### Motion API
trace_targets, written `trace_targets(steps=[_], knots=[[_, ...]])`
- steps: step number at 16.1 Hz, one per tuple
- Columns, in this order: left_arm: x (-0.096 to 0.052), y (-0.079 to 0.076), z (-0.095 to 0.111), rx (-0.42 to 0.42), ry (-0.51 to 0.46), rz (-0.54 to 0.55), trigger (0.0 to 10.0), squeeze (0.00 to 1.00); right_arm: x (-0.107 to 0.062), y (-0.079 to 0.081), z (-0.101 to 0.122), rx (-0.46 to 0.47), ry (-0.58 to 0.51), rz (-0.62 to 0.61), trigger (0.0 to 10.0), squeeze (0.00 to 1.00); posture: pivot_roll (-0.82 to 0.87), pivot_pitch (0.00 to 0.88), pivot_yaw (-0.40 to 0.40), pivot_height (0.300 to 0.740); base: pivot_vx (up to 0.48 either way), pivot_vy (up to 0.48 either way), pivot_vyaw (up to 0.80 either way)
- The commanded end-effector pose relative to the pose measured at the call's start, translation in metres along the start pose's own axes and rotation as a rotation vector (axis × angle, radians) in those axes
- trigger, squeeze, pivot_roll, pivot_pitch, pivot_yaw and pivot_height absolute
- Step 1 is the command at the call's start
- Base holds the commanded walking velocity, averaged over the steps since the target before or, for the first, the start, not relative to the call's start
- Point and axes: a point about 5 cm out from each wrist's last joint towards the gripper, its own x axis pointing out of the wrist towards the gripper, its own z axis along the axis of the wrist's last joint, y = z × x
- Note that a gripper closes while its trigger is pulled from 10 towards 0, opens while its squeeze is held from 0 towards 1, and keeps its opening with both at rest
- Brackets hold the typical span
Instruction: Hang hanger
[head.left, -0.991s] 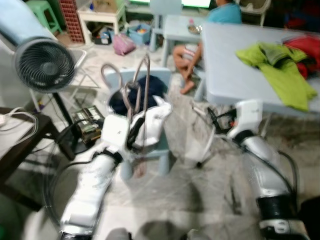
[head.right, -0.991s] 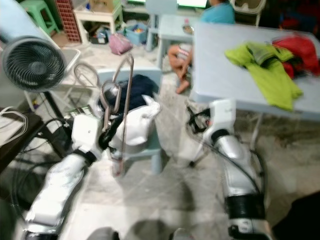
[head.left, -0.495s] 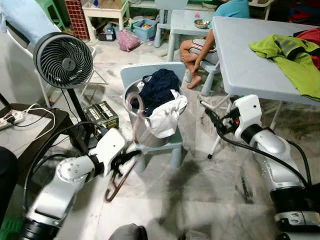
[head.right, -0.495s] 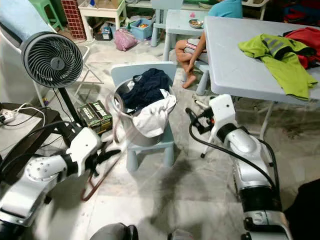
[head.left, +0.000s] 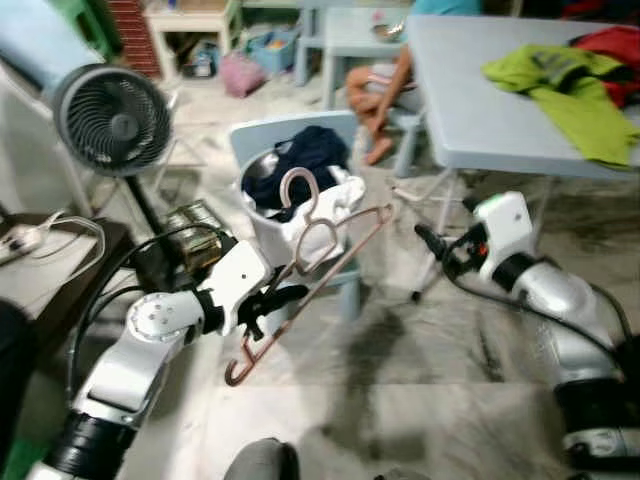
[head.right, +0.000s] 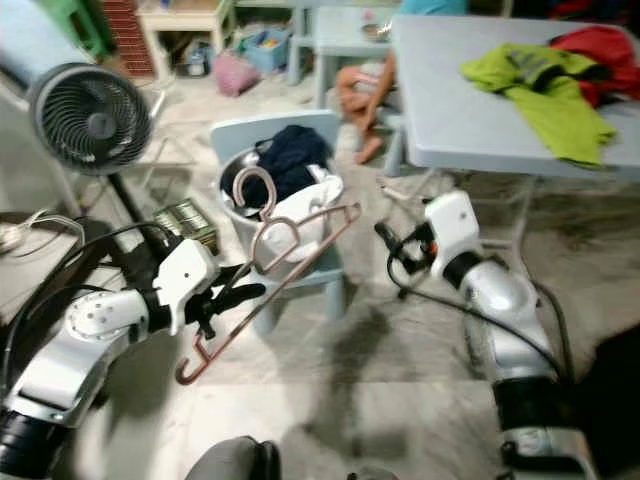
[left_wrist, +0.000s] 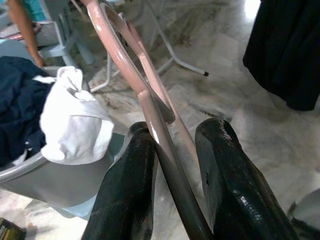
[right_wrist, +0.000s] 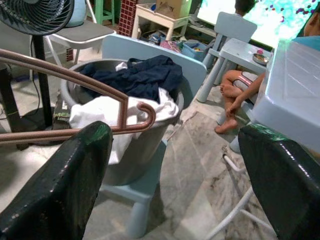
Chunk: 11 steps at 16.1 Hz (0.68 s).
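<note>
The pink hanger (head.left: 310, 270) is in front of the laundry basket (head.right: 243, 225), clamped in the left gripper (left_wrist: 172, 200). Right gripper (right_wrist: 170, 190), fingers wide, faces the basket; its wrist view shows the hanger's end hook.

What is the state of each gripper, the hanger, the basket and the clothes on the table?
Left gripper: shut on the hanger.
Right gripper: open, holds nothing.
Hanger: held in the air, tilted, hook up.
Basket: on a small blue chair, full of clothes.
Green shirt: lying crumpled on the table.
</note>
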Motion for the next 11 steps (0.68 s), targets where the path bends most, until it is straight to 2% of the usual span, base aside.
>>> trace_targets(steps=[1,4,7,8,11], knots=[[0.000,-0.001,0.004,0.005,-0.025,-0.006,10.0,0.00,-0.002,-0.005,0.005,-0.020,-0.017,-0.005,10.0,0.00,0.00,0.052,-0.014,0.740,0.259,0.000,0.00],[0.001,0.000,0.005,-0.010,-0.040,0.014,10.0,0.00,-0.003,-0.007,0.005,-0.007,-0.020,-0.020,10.0,0.00,0.00,0.051,-0.013,0.740,0.273,-0.124,0.00],[0.001,0.007,0.006,-0.018,-0.073,0.089,10.0,0.00,-0.004,-0.005,0.003,-0.001,-0.019,-0.023,10.0,0.00,0.00,0.046,-0.011,0.740,0.000,0.000,0.00],[0.000,0.008,0.008,-0.051,-0.112,0.108,10.0,0.00,-0.004,-0.004,0.002,0.002,-0.018,-0.025,10.0,0.00,0.00,0.046,-0.011,0.740,0.000,0.000,0.00],[0.000,0.006,0.008,-0.101,-0.143,0.152,10.0,0.00,-0.005,-0.001,0.000,0.015,-0.018,-0.026,10.0,0.00,0.00,0.045,-0.015,0.740,0.000,0.000,0.00]])
